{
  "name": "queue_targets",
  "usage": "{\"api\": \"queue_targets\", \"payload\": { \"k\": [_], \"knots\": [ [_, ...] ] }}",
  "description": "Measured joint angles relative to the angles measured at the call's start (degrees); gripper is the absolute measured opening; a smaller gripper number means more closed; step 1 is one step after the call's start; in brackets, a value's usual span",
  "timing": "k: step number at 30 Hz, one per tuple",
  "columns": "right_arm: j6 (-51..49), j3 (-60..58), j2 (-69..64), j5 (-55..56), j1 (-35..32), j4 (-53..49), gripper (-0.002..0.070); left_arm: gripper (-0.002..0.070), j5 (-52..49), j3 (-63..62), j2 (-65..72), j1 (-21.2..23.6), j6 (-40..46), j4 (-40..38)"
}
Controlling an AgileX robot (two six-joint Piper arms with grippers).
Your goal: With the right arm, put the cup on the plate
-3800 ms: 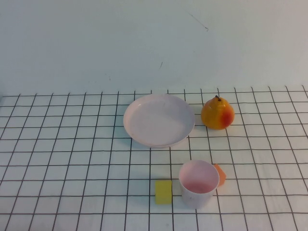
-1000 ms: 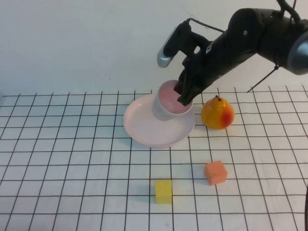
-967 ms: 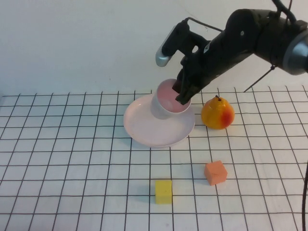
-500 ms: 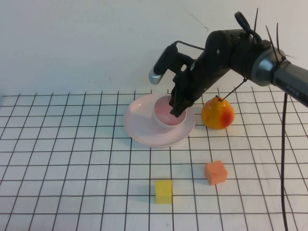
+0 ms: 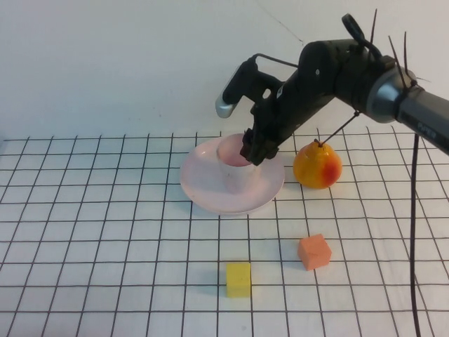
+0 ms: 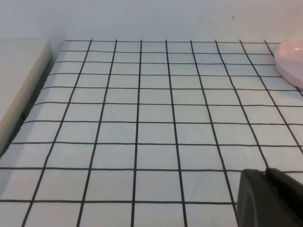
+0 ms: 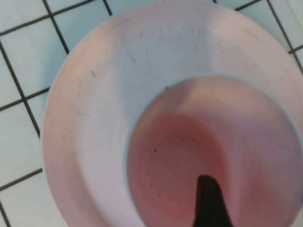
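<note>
The left end effector shows only as a dark corner in its own wrist view, parked over bare worktop well apart from the action; it is closed.

The step in hand is the set-down. The cup stands upright inside the plate, directly beneath the right end effector, whose tip sits at the cup's rim on the side toward the pear. In the right wrist view one dark finger reaches down inside the cup, so the right end effector appears open around the cup wall. Judging by this, the next move calls for lifting straight up, clear of the rim, so the cup does not tip.

Compared with half a second ago, the cup has shifted slightly toward the plate's centre and looks settled on it, and the arm has followed.
</note>
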State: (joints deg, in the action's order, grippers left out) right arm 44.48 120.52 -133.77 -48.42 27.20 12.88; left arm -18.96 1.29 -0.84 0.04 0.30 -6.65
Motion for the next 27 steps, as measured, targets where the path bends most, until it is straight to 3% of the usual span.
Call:
{"api": "queue_targets", "payload": {
  "k": [11,14,19,22,27],
  "knots": [
    [0.00,1.17,12.98,-2.46,0.00,-4.14,0.0399,-0.0003,0.00,0.00,0.00,0.00,0.00,0.00],
    [0.00,1.17,18.23,-5.50,0.00,-6.97,0.0335,-0.0003,0.00,0.00,0.00,0.00,0.00,0.00],
    [0.00,1.17,28.80,-8.61,0.00,-12.10,0.0083,-0.0003,0.00,0.00,0.00,0.00,0.00,0.00],
    [-1.21,1.25,34.88,-10.38,0.00,-14.49,0.0024,-0.0003,0.00,0.00,0.00,0.00,0.00,0.00],
    [-6.79,1.27,42.90,-18.63,0.00,-19.00,0.0001,-0.0003,0.00,0.00,0.00,0.00,0.00,0.00]
  ]
}}
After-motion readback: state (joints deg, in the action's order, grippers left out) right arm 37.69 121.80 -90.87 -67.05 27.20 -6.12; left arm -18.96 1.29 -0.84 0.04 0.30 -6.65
